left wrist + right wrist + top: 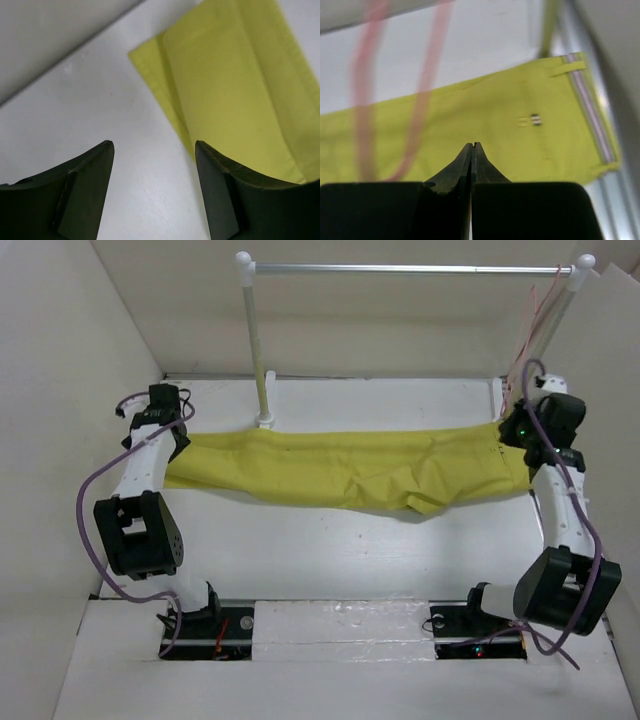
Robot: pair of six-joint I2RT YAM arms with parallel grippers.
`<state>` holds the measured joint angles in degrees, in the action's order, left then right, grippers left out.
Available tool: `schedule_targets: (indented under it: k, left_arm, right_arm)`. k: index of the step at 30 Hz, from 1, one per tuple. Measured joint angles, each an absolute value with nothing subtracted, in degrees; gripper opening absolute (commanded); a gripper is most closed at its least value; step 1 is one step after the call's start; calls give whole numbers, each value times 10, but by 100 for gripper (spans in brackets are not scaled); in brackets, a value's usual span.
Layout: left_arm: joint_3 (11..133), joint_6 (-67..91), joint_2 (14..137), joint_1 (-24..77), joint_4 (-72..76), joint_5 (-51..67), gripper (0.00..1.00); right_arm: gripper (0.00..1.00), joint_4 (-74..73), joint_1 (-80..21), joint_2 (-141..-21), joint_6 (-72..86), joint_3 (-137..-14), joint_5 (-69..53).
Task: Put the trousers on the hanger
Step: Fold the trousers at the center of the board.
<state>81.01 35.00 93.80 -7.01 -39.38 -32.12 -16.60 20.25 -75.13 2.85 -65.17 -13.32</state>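
Observation:
The yellow trousers [350, 468] lie flat across the table, legs to the left and waistband to the right. My left gripper [172, 438] is open and empty well above the table at the leg ends; in the left wrist view [152, 145] the trouser hem [235, 85] lies just past its right finger. My right gripper [520, 435] is shut with nothing visible between its jaws, hovering over the waist end [495, 115], whose striped trim [592, 115] shows at the right. The pale pink hanger [535, 315] hangs from the rail's right end, and is blurred in the right wrist view [425, 75].
A stand with white posts [255, 340] and a silver rail [410, 269] spans the back of the table. White walls close in on the left, back and right. Both arm bases sit at the near edge.

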Motion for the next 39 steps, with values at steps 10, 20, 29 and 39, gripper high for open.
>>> schedule_targets:
  k: [10,20,29,39]
  left_arm:
    - [652,376,957,-112,-318,-103,79]
    - [649,391,1020,-110,-246,-48,68]
    - [652,413,1033,-110,-213,-62,0]
    - [668,407,1040,-100,-260,-150,0]
  right_arm:
    - [67,-161,179,-682,26,-361,-216]
    - [68,-19,217,-747,90,-301,-269]
    - [0,122,223,-822,185,-281,-268]
    - [0,-98,256,-570,108,-283,-224]
